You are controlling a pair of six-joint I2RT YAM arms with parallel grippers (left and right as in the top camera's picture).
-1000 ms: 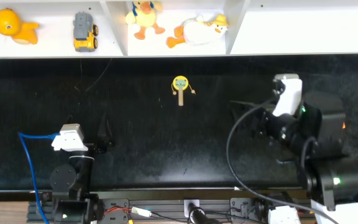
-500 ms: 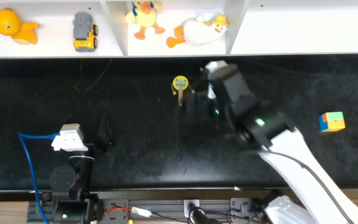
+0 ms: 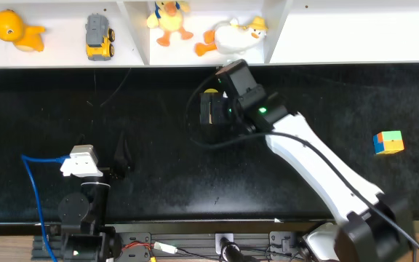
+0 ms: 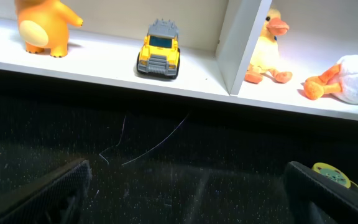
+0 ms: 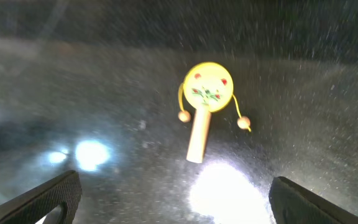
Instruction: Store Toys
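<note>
Right gripper (image 5: 174,198) hangs above rattle drum (image 5: 207,93), upper centre of the top view, just below the white shelf (image 3: 355,44). Its fingers are spread wide with nothing between them. Left gripper (image 4: 185,199) sits lower left, fingers also apart, empty. Colour cube (image 3: 388,143) lies at right on black mat (image 3: 158,182).

Rattle drum (image 5: 202,115): yellow round head, two beads on strings, pale wooden handle; flat on black table (image 3: 158,145), near shelf (image 3: 355,33) middle bay.
Multicoloured cube (image 3: 388,143): on table, far right, well apart from drum.
Orange dinosaur (image 3: 17,30), yellow truck (image 3: 99,36): upright, left bay.
Yellow duck plush (image 3: 169,20), white duck plush (image 3: 235,36): middle bay.
</note>
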